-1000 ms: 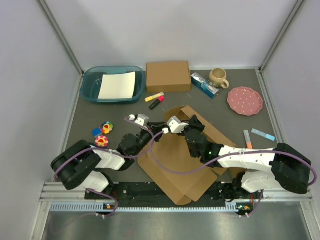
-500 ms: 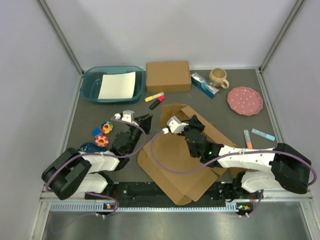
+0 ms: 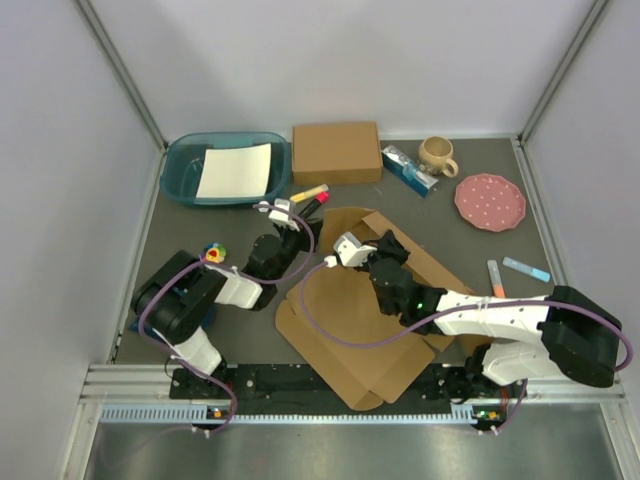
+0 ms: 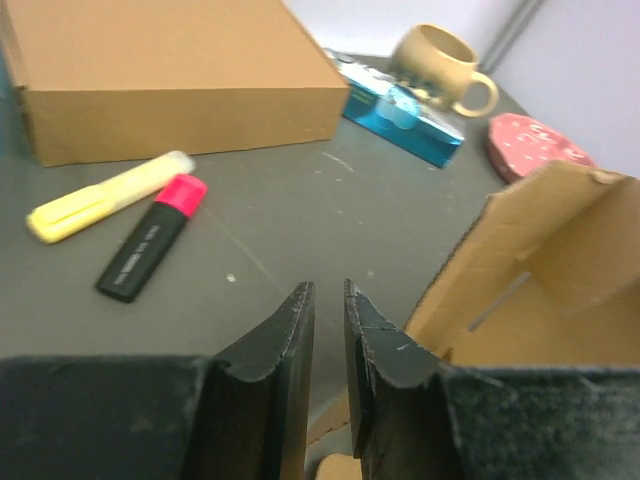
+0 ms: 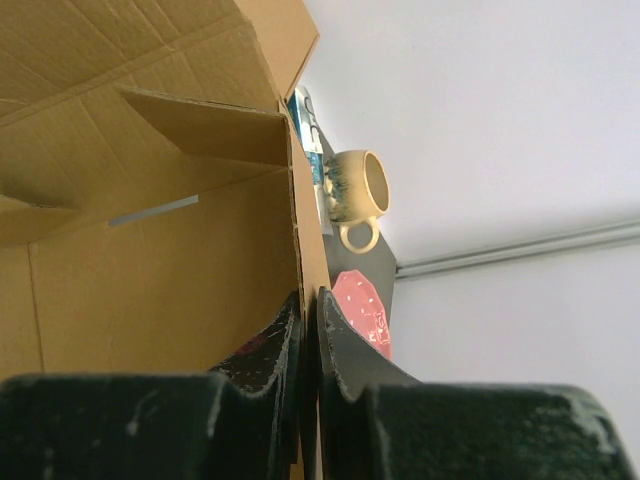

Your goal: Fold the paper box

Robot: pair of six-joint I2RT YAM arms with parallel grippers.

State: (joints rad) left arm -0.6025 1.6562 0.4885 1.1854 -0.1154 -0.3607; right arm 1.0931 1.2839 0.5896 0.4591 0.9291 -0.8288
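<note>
The paper box [image 3: 340, 310] lies as a half-opened brown sheet in the middle, with its far wall and flaps raised. My right gripper [image 3: 388, 248] is shut on the edge of that raised wall. In the right wrist view the cardboard edge [image 5: 150, 250] runs down between the closed jaws [image 5: 310, 295]. My left gripper [image 3: 297, 222] hovers just left of the raised flap, pointing at two markers. Its jaws [image 4: 327, 290] are nearly together with nothing between them. The flap [image 4: 540, 270] stands to their right.
A smaller closed cardboard box [image 3: 336, 152] sits at the back, a teal basin [image 3: 180, 170] holding white paper to its left. A yellow marker [image 3: 308, 193] and a red marker [image 3: 314, 205] lie ahead of my left gripper. A blue packet [image 3: 408, 170], mug [image 3: 436, 154] and pink plate [image 3: 490, 201] are at the back right.
My left gripper has left the sheet's left side and moved away from me, toward the markers, with its arm folding in. My right gripper has kept its hold on the wall.
</note>
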